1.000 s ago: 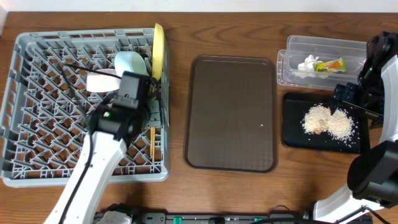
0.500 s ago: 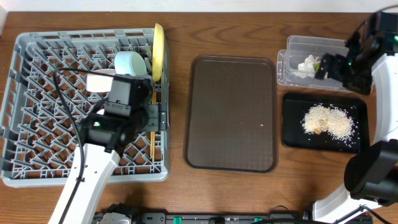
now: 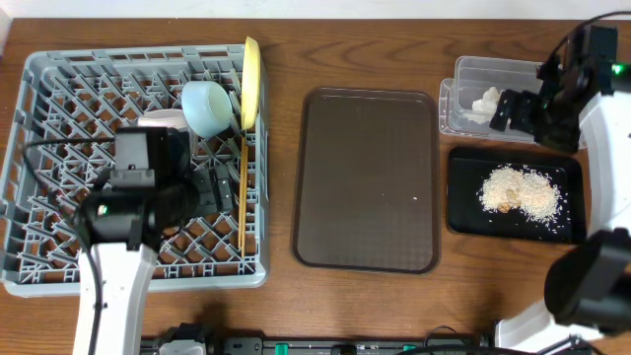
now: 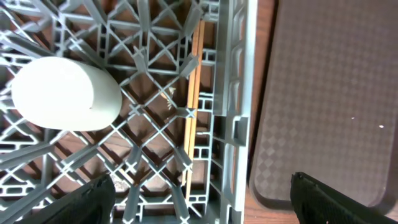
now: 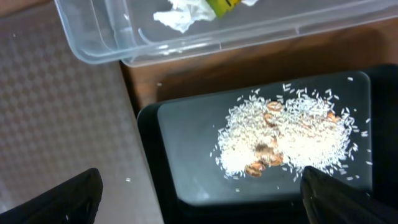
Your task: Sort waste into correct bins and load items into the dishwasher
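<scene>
The grey dish rack holds the yellow plate on edge, the light blue bowl, the white cup and the wooden chopsticks, which also show in the left wrist view. No pink bowl shows. My left gripper is open and empty over the rack's right part. The clear tub holds white tissue and the wrapper. Rice scraps lie on the black tray. My right gripper is open and empty by the tub's front edge.
The large dark brown serving tray lies between the rack and the two bins; its edge shows in the left wrist view and the right wrist view. Wooden table surrounds everything.
My left arm has drawn back to the left over the rack. My right gripper has moved from over the black tray up to the clear tub and now hides the wrapper from overhead.
</scene>
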`<move>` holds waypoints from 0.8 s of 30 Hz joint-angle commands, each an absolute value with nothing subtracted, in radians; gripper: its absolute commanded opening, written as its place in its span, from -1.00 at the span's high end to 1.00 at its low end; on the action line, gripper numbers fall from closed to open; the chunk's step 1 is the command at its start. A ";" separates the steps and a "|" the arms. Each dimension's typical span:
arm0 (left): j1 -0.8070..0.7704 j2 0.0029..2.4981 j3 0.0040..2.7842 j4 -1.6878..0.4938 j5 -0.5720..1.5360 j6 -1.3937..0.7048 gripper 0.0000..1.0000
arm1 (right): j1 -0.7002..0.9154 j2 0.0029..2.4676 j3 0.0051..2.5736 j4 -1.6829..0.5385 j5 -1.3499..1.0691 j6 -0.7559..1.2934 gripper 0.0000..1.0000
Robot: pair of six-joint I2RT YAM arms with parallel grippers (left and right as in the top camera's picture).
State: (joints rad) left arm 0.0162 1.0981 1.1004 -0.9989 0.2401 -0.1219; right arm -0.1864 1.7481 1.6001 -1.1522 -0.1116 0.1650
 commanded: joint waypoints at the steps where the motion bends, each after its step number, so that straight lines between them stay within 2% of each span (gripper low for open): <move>1: 0.020 1.018 1.122 -1.014 0.235 -0.072 -0.84 | -0.176 1.581 1.471 -1.093 -0.100 0.205 -0.99; 7: 0.015 0.811 1.089 -1.015 0.230 -0.024 -0.84 | -0.176 1.282 1.157 -0.934 -0.047 0.224 -0.98; 12: -0.030 0.596 1.042 -0.987 0.066 -0.020 -0.85 | -0.176 1.055 0.985 -0.883 -0.019 0.224 -0.99; 17: -0.036 0.482 0.978 -0.974 0.033 -0.019 -0.85 | -0.176 0.917 0.925 -0.913 -0.018 0.223 -0.98; 24: -0.036 0.490 0.931 -0.987 0.070 -0.020 -0.86 | -0.176 0.877 0.921 -0.921 -0.019 0.224 -0.99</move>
